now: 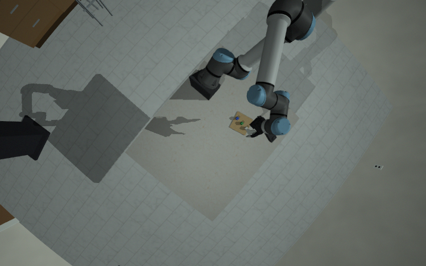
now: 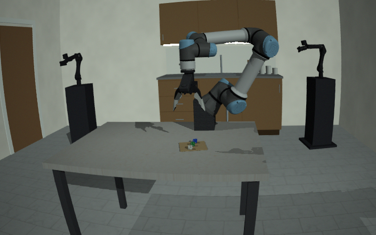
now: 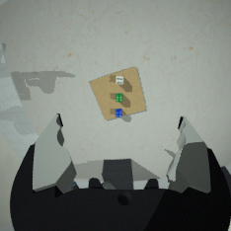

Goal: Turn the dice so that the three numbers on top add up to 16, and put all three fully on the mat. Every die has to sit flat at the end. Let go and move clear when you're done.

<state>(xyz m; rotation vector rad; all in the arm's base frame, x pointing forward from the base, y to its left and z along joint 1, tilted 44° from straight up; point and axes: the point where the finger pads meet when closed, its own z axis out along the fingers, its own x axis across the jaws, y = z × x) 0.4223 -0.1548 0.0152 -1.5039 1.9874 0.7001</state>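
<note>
A tan mat point(image 3: 134, 84) point(image 2: 202, 146) point(image 1: 234, 125) lies on the grey table point(image 2: 124, 146) point(image 1: 191, 158). Three small dice stand in a row on it: a white die point(image 3: 119, 79) point(image 2: 190, 147), a green die point(image 3: 118, 98) point(image 2: 193, 143) point(image 1: 242, 123) and a blue die point(image 3: 118, 113) point(image 2: 195, 140) point(image 1: 237, 117). The blue die sits right at the mat's edge; I cannot tell if it is fully on. The top numbers are too small to read. My gripper point(image 3: 120, 115) point(image 2: 189, 108) point(image 1: 252, 132) is open and empty, pointing down, high above the mat. In the overhead view it hides the white die.
The arm's black base point(image 2: 204, 119) point(image 1: 204, 86) stands at the table's back edge. Two black pedestals point(image 2: 79, 109) point(image 2: 320, 111) with small camera arms stand on the floor left and right of the table. Kitchen cabinets line the back wall.
</note>
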